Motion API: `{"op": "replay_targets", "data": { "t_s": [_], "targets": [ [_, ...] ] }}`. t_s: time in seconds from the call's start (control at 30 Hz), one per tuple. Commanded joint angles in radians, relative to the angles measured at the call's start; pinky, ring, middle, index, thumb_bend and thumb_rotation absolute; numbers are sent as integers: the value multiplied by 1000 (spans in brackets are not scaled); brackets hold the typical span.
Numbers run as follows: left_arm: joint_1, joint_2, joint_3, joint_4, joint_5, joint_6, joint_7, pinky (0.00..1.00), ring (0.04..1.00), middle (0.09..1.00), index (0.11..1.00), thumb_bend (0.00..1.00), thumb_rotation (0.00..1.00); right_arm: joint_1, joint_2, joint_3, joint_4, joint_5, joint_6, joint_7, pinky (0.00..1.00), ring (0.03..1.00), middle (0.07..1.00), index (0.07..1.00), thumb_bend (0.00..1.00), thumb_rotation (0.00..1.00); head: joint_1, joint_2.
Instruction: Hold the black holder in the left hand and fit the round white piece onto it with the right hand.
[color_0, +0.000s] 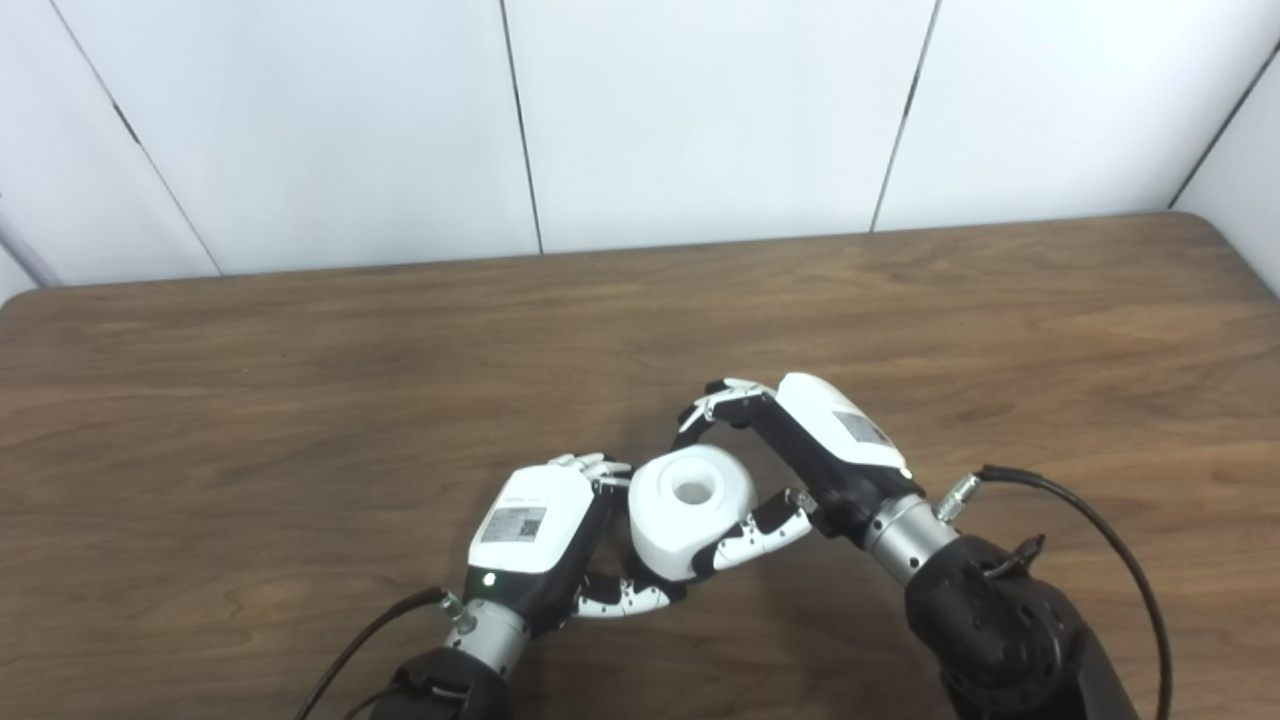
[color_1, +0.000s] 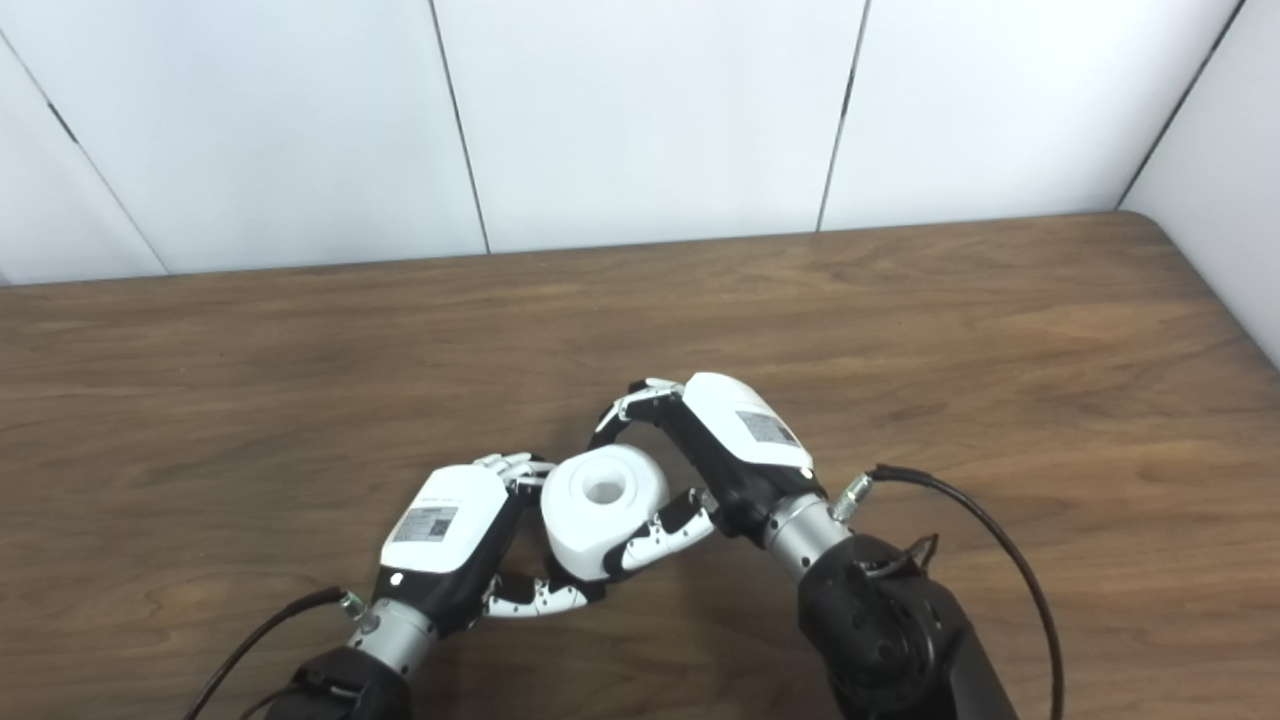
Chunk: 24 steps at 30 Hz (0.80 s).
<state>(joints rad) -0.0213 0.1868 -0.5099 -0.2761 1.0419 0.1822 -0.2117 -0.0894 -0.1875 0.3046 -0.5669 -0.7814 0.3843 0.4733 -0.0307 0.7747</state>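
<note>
Low in the frame's centre my right hand (color_0: 800, 450) grips the round white piece (color_0: 692, 510) against my left hand (color_0: 545, 540) (grip unclear, holder hidden), so blind misalignment could jam it.

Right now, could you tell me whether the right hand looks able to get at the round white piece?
Probably yes: the right hand already curls around the round white piece, with nothing between them; the left hand flanks its other side.

Hemmed in near the front edge of the table (color_0: 300, 400) by the left hand (color_0: 535, 530) and right hand (color_0: 800, 450) pressed round the round white piece (color_0: 690, 510), with open wood left, right and toward the wall (color_0: 700, 110).
</note>
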Motion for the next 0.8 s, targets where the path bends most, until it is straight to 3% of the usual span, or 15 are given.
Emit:
{"op": "replay_targets", "data": {
  "t_s": [0.0, 0.3, 0.33, 0.4, 0.57, 0.67, 0.77],
  "targets": [
    [9, 2, -31, 23, 22, -2, -63, 876, 860, 784, 488, 520, 48, -5, 2, 9, 8, 0, -16, -1, 765, 885, 757, 483, 523, 138, -2, -1],
    [8, 1, -29, 28, 11, -7, -57, 869, 861, 783, 488, 520, 47, -24, -32, 26, 4, -19, -7, 30, 789, 885, 763, 490, 522, 162, -3, -1],
    [8, 1, -28, 29, 9, -7, -56, 871, 862, 784, 488, 520, 47, -26, -36, 29, 3, -22, -4, 35, 789, 886, 765, 531, 699, 266, -3, -1],
    [9, 1, -28, 30, 9, -8, -53, 873, 862, 783, 488, 520, 47, -29, -43, 32, 0, -24, -2, 39, 788, 883, 766, 567, 870, 369, -9, -4],
    [10, 2, -29, 27, 15, -7, -54, 873, 861, 782, 488, 520, 47, -33, -43, 29, -7, -21, 13, 62, 794, 889, 778, 619, 987, 471, -10, -2],
    [11, 4, -29, 23, 15, -4, -62, 879, 862, 783, 488, 520, 47, -36, -43, 30, -11, -28, 34, 95, 843, 922, 832, 733, 1000, 590, -10, -1],
    [11, 7, -29, 22, 14, -8, -59, 874, 860, 780, 488, 520, 47, -25, -41, 31, -10, -26, 40, 98, 874, 955, 873, 806, 1000, 615, -12, -1]
  ]
}}
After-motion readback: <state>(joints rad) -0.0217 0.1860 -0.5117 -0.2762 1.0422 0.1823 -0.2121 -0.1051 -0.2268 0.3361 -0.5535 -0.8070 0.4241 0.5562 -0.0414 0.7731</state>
